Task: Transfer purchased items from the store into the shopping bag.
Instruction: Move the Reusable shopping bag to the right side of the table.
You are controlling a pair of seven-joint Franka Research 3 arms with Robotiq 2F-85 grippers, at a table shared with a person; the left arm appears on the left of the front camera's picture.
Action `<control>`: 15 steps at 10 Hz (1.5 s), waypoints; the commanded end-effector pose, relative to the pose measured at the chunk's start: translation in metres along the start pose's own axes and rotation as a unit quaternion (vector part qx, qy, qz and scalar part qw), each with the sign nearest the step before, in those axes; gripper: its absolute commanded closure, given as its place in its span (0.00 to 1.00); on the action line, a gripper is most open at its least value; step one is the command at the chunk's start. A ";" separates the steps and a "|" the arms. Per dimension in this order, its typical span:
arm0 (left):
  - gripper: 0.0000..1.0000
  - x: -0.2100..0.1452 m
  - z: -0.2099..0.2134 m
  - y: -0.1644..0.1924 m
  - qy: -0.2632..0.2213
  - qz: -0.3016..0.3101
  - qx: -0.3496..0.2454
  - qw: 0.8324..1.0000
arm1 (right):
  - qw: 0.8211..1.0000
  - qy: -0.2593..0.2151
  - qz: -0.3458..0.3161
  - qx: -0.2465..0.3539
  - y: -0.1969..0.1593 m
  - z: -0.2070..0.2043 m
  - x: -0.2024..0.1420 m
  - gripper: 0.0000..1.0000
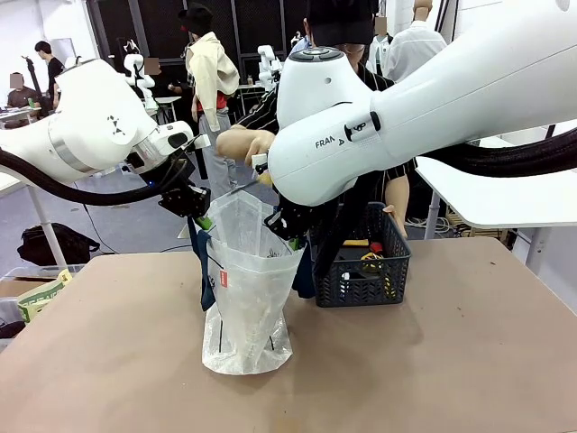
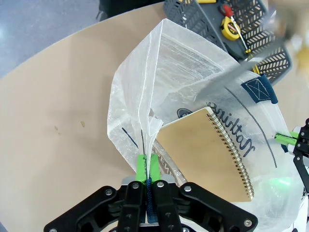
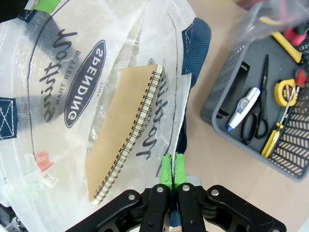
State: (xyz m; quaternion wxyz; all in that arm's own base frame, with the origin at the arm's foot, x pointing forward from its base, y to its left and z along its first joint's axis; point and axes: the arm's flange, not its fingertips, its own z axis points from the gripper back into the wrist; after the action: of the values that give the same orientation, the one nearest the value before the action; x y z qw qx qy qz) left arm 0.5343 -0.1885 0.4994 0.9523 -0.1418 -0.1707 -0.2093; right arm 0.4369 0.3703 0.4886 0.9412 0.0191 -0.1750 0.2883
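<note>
The shopping bag point(image 1: 248, 298) stands upright on the brown table point(image 1: 469, 361), near its middle, and its mouth is held wide between the two arms. The left gripper point(image 2: 146, 164) is pinched tight on one side of the bag's rim, the green pads pressed together with the thin plastic and a navy strap between them. The right gripper point(image 3: 172, 166) is clamped in the same way on the opposite side of the rim, just beside a navy handle point(image 3: 198, 43). Inside the bag a spiral notebook point(image 3: 120, 135) with a plain brown cover leans tilted against the wall that carries the black script lettering. The dark grey basket point(image 1: 365, 280) sits on the table just beside the bag, on the robot's right. In it lie a yellow tape measure point(image 3: 285, 92), black scissors point(image 3: 261, 108) and a white and blue correction tape roller point(image 3: 244, 108) — also some yellow tools, too small to name. The person's hand point(image 1: 245, 142) is above the bag's mouth; what it holds is too blurred to tell.
</note>
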 end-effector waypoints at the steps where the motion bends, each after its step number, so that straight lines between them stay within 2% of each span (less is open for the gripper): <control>1: 1.00 -0.002 0.003 0.001 -0.008 0.002 0.002 1.000 | 1.000 0.000 0.000 0.000 -0.001 0.000 -0.004 1.00; 15: 1.00 -0.002 0.003 0.001 -0.008 0.002 0.002 1.000 | 1.000 0.000 0.000 0.000 -0.001 0.000 -0.004 1.00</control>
State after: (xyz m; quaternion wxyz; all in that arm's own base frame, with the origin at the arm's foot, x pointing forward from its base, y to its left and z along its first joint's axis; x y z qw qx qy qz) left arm 0.5343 -0.1885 0.4994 0.9523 -0.1417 -0.1707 -0.2093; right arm 0.4369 0.3703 0.4886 0.9412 0.0191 -0.1750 0.2883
